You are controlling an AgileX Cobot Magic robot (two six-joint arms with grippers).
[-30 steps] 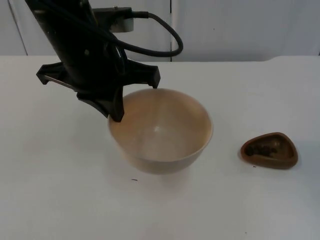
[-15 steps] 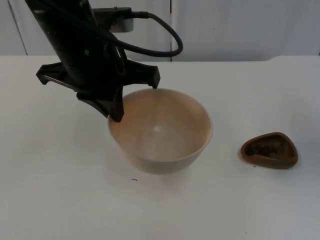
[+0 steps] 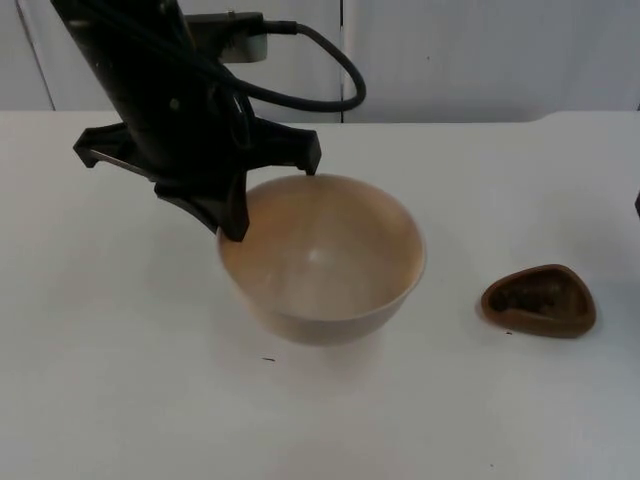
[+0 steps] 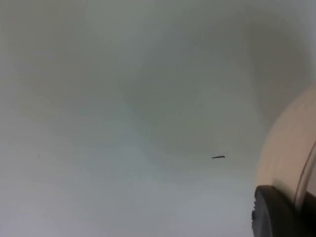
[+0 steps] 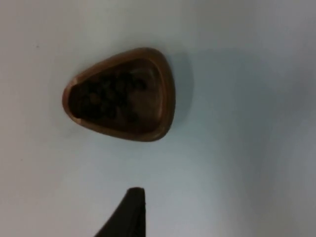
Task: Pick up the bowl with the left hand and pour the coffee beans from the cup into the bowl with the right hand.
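Cream bowl point(image 3: 322, 262) upright, empty, mid-table. Brown rounded-triangle cup point(image 3: 539, 301) w/ coffee beans point(image 5: 111, 96), well apart.

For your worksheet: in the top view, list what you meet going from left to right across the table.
Left gripper on the bowl's rim → bowl → cup of coffee beans.

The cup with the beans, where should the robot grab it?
Probably by the rim. The cup is low and roughly triangular, lying open side up with beans inside. The right pincer could come down from above, one finger inside a straight wall, one outside. Gripping it level keeps the beans in.
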